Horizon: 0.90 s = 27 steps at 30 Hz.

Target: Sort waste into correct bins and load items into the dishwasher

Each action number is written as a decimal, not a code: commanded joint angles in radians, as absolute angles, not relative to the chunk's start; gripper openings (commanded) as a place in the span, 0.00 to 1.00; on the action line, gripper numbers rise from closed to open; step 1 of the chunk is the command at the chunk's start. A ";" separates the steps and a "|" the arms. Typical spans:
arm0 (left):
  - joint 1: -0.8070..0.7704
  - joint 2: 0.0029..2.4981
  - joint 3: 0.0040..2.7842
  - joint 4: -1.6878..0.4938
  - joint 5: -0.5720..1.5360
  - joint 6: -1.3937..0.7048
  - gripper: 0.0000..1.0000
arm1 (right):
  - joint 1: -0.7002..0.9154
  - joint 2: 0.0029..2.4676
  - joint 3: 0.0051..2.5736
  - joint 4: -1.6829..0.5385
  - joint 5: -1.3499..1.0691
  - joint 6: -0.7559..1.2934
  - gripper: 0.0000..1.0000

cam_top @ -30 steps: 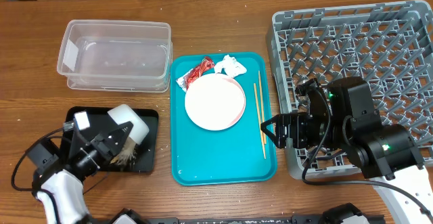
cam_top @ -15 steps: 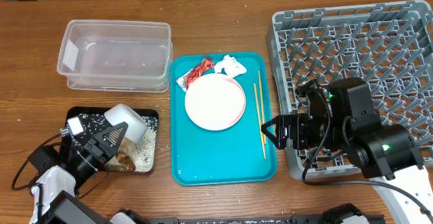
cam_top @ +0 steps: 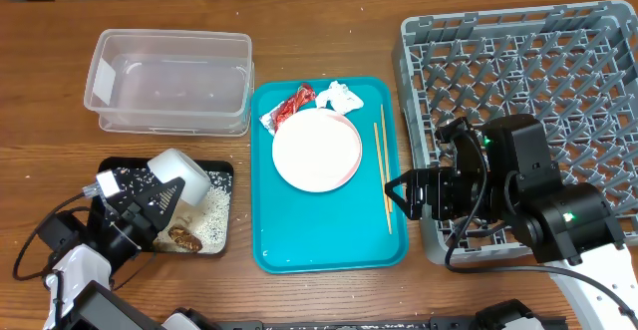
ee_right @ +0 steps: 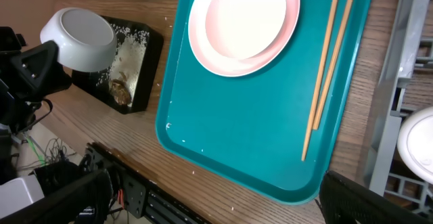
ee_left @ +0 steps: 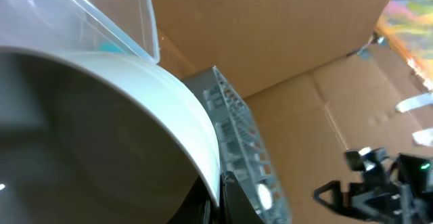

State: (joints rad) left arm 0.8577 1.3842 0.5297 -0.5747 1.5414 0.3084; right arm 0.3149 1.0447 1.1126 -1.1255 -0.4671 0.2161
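My left gripper point(cam_top: 164, 196) is shut on the rim of a white bowl point(cam_top: 179, 172), held tipped over the black tray point(cam_top: 221, 172). Whitish rice bits point(cam_top: 207, 216) and a brown lump point(cam_top: 183, 237) lie in that tray. In the left wrist view the bowl fills the left half of the frame with one fingertip point(ee_left: 233, 200) against it. My right gripper point(cam_top: 403, 192) is open and empty above the teal tray's right edge, beside the chopsticks point(cam_top: 383, 175). The pink-white plate point(cam_top: 317, 151), red wrapper point(cam_top: 292, 106) and tissue point(cam_top: 339, 96) lie on the teal tray point(cam_top: 329, 245).
The clear tub point(cam_top: 169, 81) stands at the back left. The grey dish rack point(cam_top: 528, 61) fills the right side, and a white bowl point(ee_right: 419, 143) sits in it. A few rice bits lie on the teal tray point(ee_right: 223, 143) and on the wood at the front.
The bowl in my left gripper has tipped and drifted slightly back and left, uncovering the black tray. Rice and a brown lump now lie there. The right arm has not moved.
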 commanded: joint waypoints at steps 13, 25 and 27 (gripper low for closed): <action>0.058 1.029 0.863 -0.877 0.710 0.136 0.04 | 0.319 1.039 1.126 -1.032 -0.472 0.317 1.00; -0.639 1.181 0.836 -0.789 0.012 -0.220 0.04 | 0.319 1.039 1.126 -0.971 -0.468 0.420 1.00; -0.677 1.242 0.836 -0.762 -0.051 -0.252 0.05 | 0.319 1.039 1.126 -0.971 -0.469 0.420 1.00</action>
State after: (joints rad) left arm -0.6300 1.1744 0.8505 -0.7826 0.1753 -0.1345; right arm 0.3149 1.0447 1.1126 -0.9779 -0.4675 0.4015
